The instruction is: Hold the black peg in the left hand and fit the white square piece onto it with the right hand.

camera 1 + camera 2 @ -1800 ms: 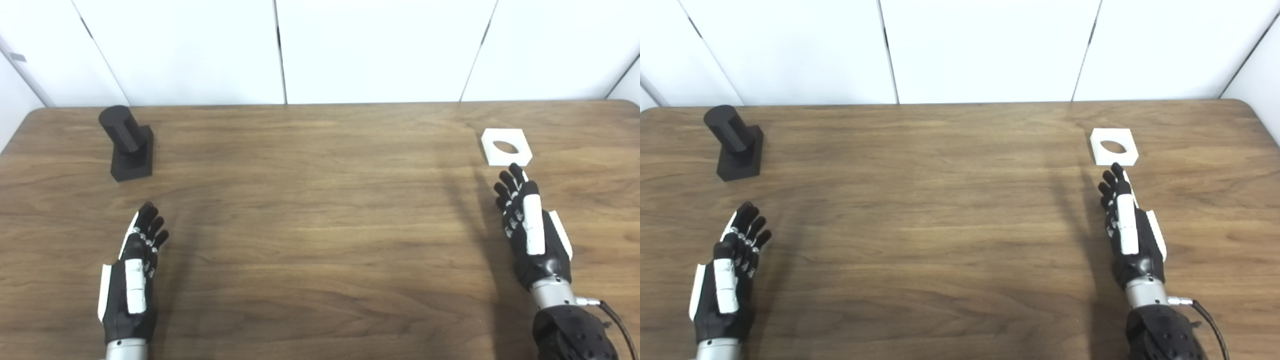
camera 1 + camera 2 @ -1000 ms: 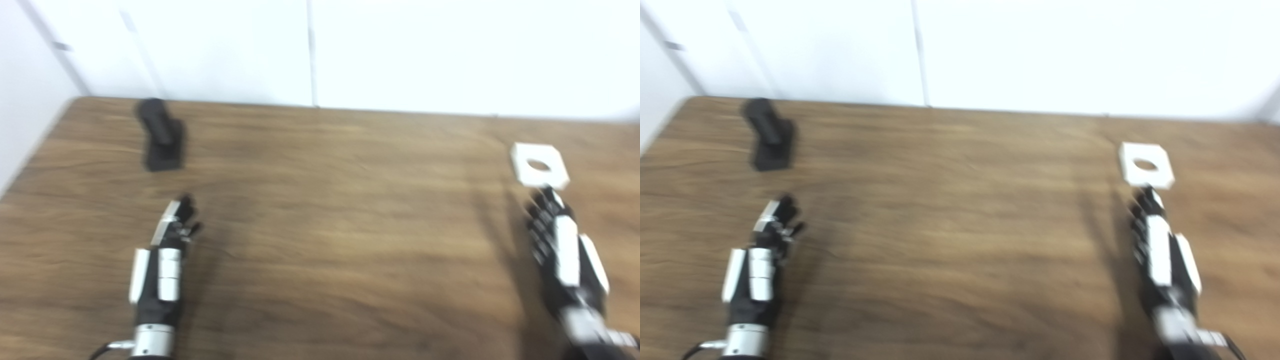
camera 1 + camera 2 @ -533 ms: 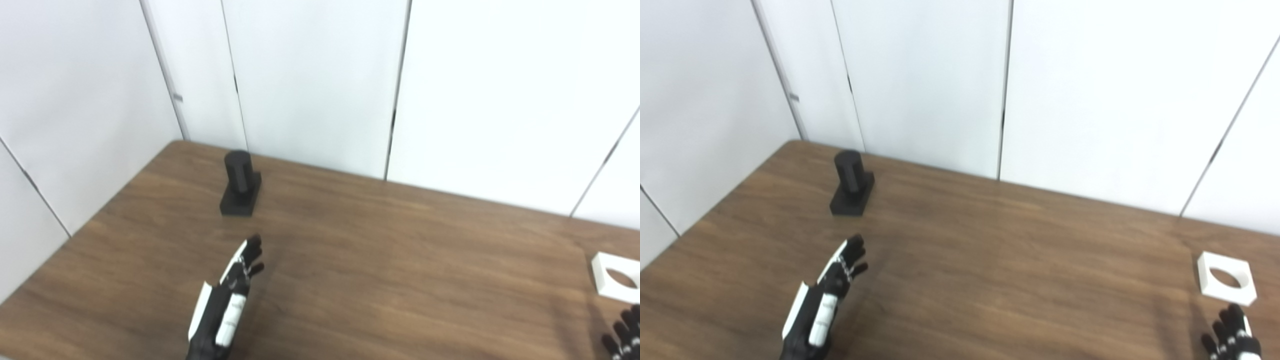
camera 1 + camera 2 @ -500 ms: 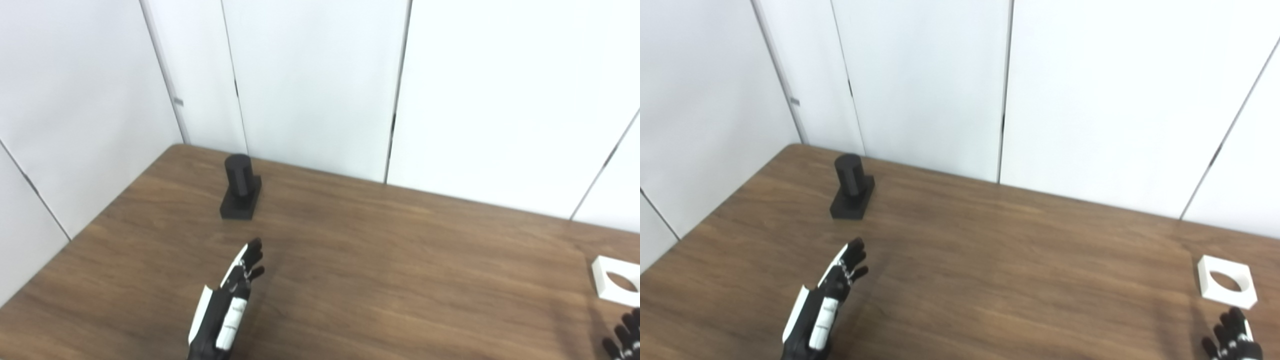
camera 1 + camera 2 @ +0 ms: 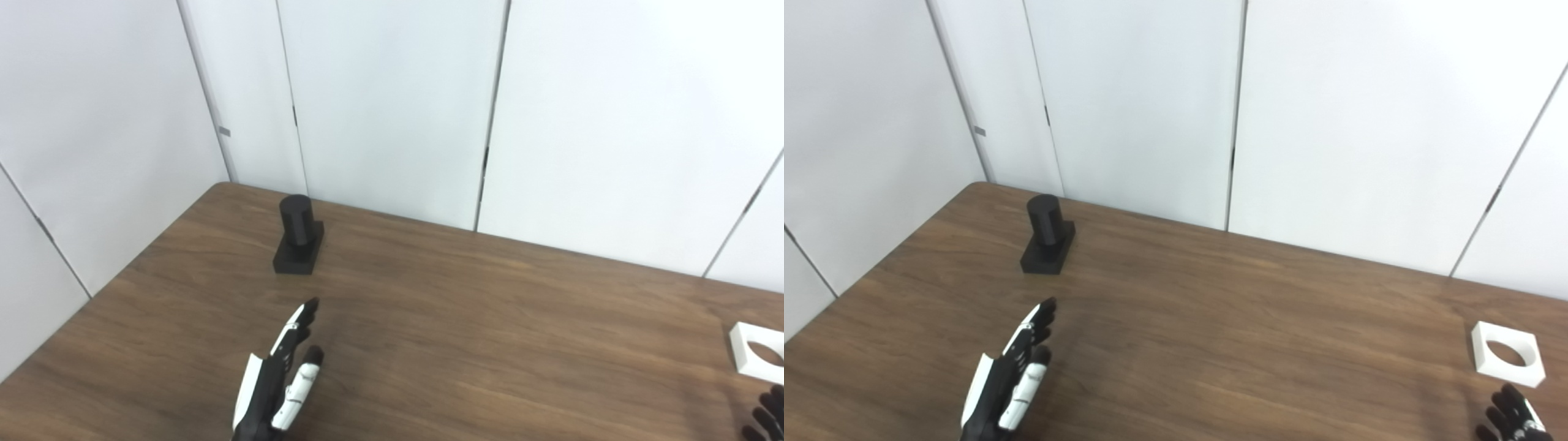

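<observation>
The black peg [image 5: 297, 239], a round post upright on a square black base, stands near the table's far left corner. My left hand [image 5: 275, 380] is open and empty, fingers pointing toward the peg, a hand's length short of it. The white square piece [image 5: 1507, 354] with a round hole lies flat at the right edge of the table. Only the fingertips of my right hand [image 5: 1513, 416] show at the bottom right corner, just short of the white piece; they look spread and hold nothing.
The brown wooden table [image 5: 490, 318] fills the lower half of both views. White wall panels [image 5: 392, 104] rise directly behind its far edge and along its left side.
The camera has turned left and tilted up, so the whole scene has shifted. My left thumb has spread away from the fingers. The peg and white piece lie as before.
</observation>
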Tool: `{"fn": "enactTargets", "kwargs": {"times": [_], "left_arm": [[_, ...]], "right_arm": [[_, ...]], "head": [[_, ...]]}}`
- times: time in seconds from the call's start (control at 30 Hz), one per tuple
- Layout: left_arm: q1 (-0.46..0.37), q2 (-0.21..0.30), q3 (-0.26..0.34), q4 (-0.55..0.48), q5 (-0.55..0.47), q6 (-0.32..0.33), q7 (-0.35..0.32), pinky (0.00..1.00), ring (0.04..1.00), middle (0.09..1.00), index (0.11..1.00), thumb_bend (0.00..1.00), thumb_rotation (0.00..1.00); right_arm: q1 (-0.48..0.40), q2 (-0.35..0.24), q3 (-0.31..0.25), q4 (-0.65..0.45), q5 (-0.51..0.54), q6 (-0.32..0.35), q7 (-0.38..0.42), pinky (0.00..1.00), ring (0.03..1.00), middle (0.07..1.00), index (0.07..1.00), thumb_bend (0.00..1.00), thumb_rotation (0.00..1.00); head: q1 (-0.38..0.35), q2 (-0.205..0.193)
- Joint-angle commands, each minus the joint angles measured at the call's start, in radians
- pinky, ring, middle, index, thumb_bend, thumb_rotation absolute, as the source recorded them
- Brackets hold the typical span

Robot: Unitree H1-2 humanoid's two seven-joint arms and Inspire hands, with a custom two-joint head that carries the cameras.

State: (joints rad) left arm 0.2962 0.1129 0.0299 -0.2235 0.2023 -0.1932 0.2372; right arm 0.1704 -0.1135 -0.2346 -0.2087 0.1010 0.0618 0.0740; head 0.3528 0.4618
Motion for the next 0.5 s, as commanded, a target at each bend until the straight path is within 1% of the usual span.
{"fn": "enactTargets", "kwargs": {"times": [0.0,0.03,0.07,0.1,0.13,0.17,0.23,0.3,0.33,0.43,0.47], "left_arm": [[-0.008,-0.114,0.028,-0.045,0.104,0.108,0.061,0.83,0.917,0.929,0.907,0.62,0.74],[-0.017,-0.106,0.034,-0.079,0.147,0.182,0.068,0.81,0.908,0.924,0.912,0.64,0.79],[-0.027,-0.097,0.040,-0.107,0.192,0.247,0.074,0.83,0.903,0.921,0.921,0.67,0.81],[-0.040,-0.086,0.047,-0.128,0.230,0.305,0.076,0.79,0.862,0.898,0.919,0.68,0.79],[-0.057,-0.073,0.056,-0.144,0.265,0.361,0.076,0.73,0.813,0.871,0.915,0.72,0.75],[-0.076,-0.061,0.062,-0.153,0.304,0.412,0.077,0.74,0.806,0.866,0.916,0.75,0.72],[-0.112,-0.038,0.068,-0.161,0.359,0.505,0.065,0.77,0.827,0.876,0.913,0.79,0.69],[-0.150,-0.011,0.073,-0.152,0.375,0.571,0.043,0.74,0.828,0.878,0.919,0.81,0.67],[-0.167,0.001,0.075,-0.139,0.380,0.593,0.038,0.74,0.829,0.881,0.922,0.82,0.66],[-0.209,0.026,0.083,-0.093,0.390,0.623,0.037,0.74,0.852,0.905,0.918,0.85,0.62],[-0.223,0.033,0.087,-0.075,0.398,0.622,0.043,0.72,0.848,0.905,0.919,0.86,0.61]], "right_arm": [[0.049,-0.009,0.003,-0.003,0.004,-0.014,-0.003,0.87,0.919,0.915,0.898,0.69,1.00],[0.048,-0.010,0.003,0.001,0.008,-0.020,0.000,0.88,0.922,0.917,0.901,0.68,1.00],[0.047,-0.011,0.004,0.006,0.009,-0.024,0.002,0.88,0.925,0.919,0.903,0.68,1.00],[0.046,-0.011,0.004,0.012,0.013,-0.031,0.004,0.89,0.928,0.920,0.904,0.69,1.00],[0.045,-0.012,0.004,0.015,0.015,-0.031,0.005,0.90,0.931,0.921,0.906,0.69,1.00],[0.044,-0.013,0.005,0.017,0.015,-0.032,0.005,0.90,0.933,0.922,0.907,0.70,1.00],[0.043,-0.013,0.007,0.018,0.013,-0.030,0.004,0.90,0.934,0.925,0.910,0.73,1.00],[0.043,-0.012,0.008,0.021,0.012,-0.036,0.005,0.90,0.935,0.926,0.908,0.74,1.00],[0.044,-0.012,0.008,0.024,0.013,-0.041,0.006,0.90,0.934,0.927,0.909,0.74,1.00],[0.047,-0.012,0.012,0.024,0.002,-0.045,0.003,0.91,0.933,0.926,0.907,0.75,1.00],[0.048,-0.011,0.013,0.022,0.002,-0.043,0.002,0.92,0.939,0.928,0.909,0.76,1.00]], "head": [[0.001,0.001],[0.001,0.001],[0.004,-0.002],[0.004,-0.002],[0.007,-0.003],[0.009,-0.003],[0.013,-0.004],[0.016,-0.006],[0.016,-0.006],[0.012,-0.004],[0.011,-0.004]]}}
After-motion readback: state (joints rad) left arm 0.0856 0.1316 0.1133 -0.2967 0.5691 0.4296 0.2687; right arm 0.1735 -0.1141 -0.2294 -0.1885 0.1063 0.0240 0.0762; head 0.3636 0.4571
